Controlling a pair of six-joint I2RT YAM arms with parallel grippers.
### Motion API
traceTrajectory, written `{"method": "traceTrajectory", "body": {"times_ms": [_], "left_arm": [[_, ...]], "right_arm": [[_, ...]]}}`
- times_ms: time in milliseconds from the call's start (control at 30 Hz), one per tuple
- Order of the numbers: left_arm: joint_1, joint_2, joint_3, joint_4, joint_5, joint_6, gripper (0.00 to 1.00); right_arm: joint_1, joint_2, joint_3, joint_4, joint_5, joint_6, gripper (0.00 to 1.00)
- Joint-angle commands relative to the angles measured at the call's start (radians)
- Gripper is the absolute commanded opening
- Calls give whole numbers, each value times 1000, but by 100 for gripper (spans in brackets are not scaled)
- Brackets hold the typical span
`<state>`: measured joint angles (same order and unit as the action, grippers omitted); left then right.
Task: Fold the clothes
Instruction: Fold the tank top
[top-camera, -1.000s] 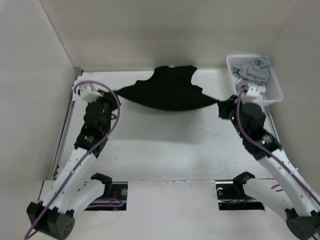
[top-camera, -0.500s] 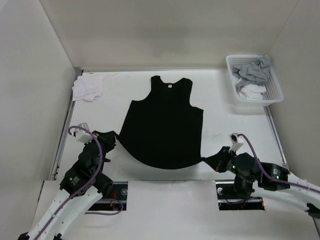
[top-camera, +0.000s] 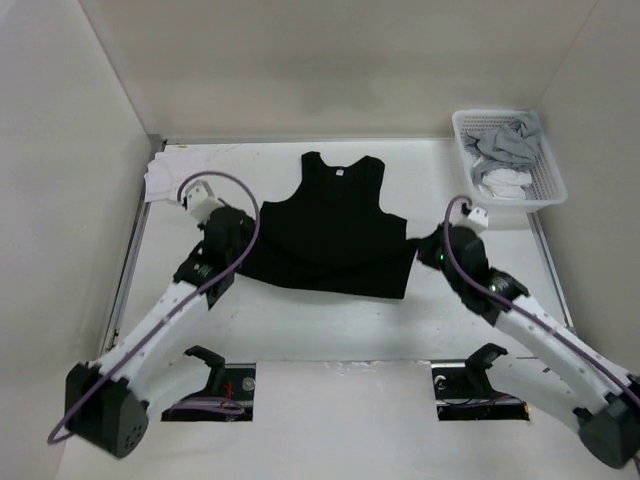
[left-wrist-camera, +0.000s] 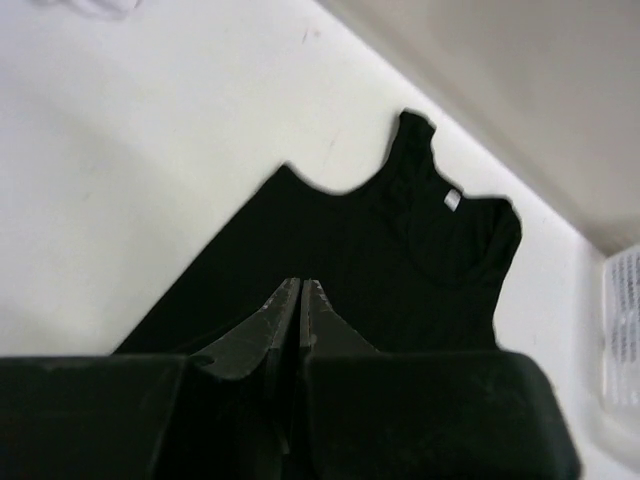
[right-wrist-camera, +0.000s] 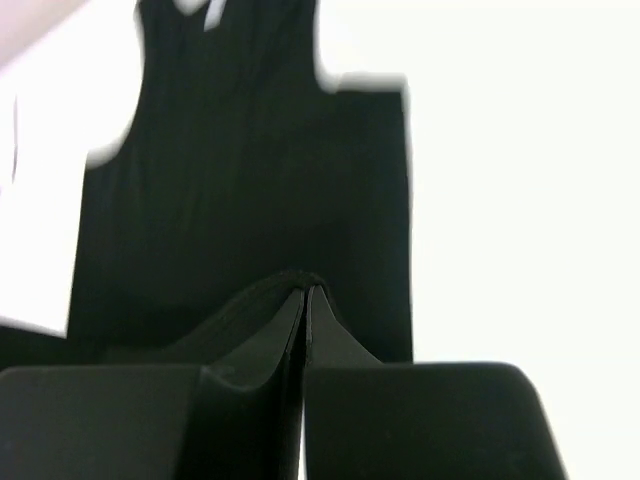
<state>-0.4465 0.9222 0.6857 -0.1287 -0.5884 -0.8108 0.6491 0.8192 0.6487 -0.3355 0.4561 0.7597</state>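
Note:
The clothes are a plain black top lying mid-table, neckline toward the back wall. Its lower part is lifted and doubled back over the body. My left gripper is shut on the hem's left corner, and the shoulder straps and white neck label show ahead of its fingers on the clothes. My right gripper is shut on the hem's right corner. In the right wrist view the black hem drapes over its fingertips above the clothes.
A white basket with grey and white garments stands at the back right, just behind my right arm. A white cloth lies at the back left corner. Pale walls close in the table on three sides.
Half a second ago the clothes lay flat at full length with both grippers at the bottom corners near the front. Both have since carried the hem back toward the middle.

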Motion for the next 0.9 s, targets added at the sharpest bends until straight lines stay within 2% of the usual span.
{"method": "traceTrajectory", "body": {"times_ms": [0, 100, 200, 367, 500, 567, 633, 667, 700, 800, 867], "left_arm": [[82, 185, 128, 293, 67, 24, 1], [151, 340, 208, 350, 84, 2, 1], [209, 511, 337, 374, 128, 1, 1], [242, 788, 618, 370, 202, 30, 1], [251, 1038, 861, 284, 260, 64, 5], [259, 1133, 945, 259, 257, 62, 11], [272, 1182, 992, 250, 268, 56, 20], [277, 1185, 996, 254, 272, 61, 25], [283, 1170, 980, 262, 268, 67, 29], [292, 1056, 849, 306, 260, 68, 32], [289, 936, 679, 352, 249, 55, 32]], "right_arm": [[-224, 174, 92, 366, -273, -140, 0], [-358, 351, 164, 513, -353, -125, 0], [-443, 497, 270, 576, -408, -105, 0], [-510, 792, 547, 553, -459, -99, 0], [-529, 1071, 805, 477, -496, -91, 2], [-529, 1185, 914, 460, -487, -83, 11], [-529, 1254, 979, 452, -481, -62, 27], [-529, 1262, 983, 455, -478, -51, 36], [-524, 1253, 976, 449, -468, -51, 40], [-516, 1154, 872, 448, -398, -68, 43], [-481, 1045, 752, 464, -352, -79, 43]]}}
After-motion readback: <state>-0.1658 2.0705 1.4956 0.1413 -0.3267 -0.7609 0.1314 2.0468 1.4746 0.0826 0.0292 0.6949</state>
